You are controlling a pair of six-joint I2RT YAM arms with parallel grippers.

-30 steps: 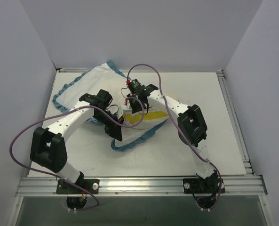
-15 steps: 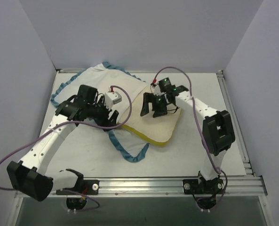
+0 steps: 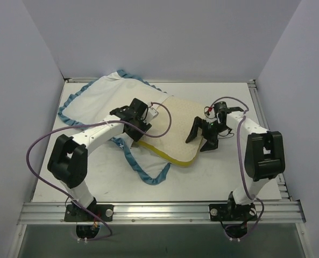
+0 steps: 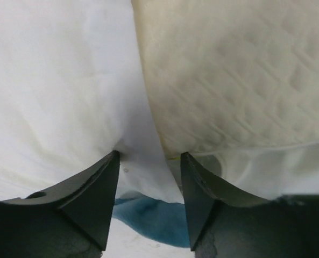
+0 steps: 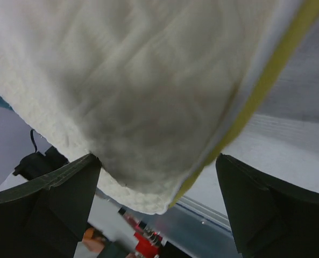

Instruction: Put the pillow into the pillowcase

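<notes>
The cream dimpled pillow point(image 3: 175, 126) lies flat mid-table, its yellow side band point(image 3: 164, 156) facing the front. Its left edge rests against the pillowcase point(image 3: 103, 99), which is spread at the back left, white side up, with teal trim. My left gripper point(image 3: 143, 122) sits at that seam. In the left wrist view its jaws point(image 4: 148, 156) stand partly apart with a fold of white pillowcase point(image 4: 57, 80) between the tips and the pillow point(image 4: 240, 80) to the right. My right gripper point(image 3: 201, 141) is wide open at the pillow's right corner point(image 5: 137, 80), which hangs between its fingers.
A loop of teal trim point(image 3: 148, 174) trails onto the table in front of the pillow. An aluminium rail point(image 3: 159, 209) runs along the near edge and another point(image 3: 264, 123) along the right side. Plain walls close in the left, back and right.
Both grippers were shut over the bunched pillow and case, then opened. The pillow now lies flat. The right gripper moved to its right corner; the left returned to the case's edge, jaws narrowing.
</notes>
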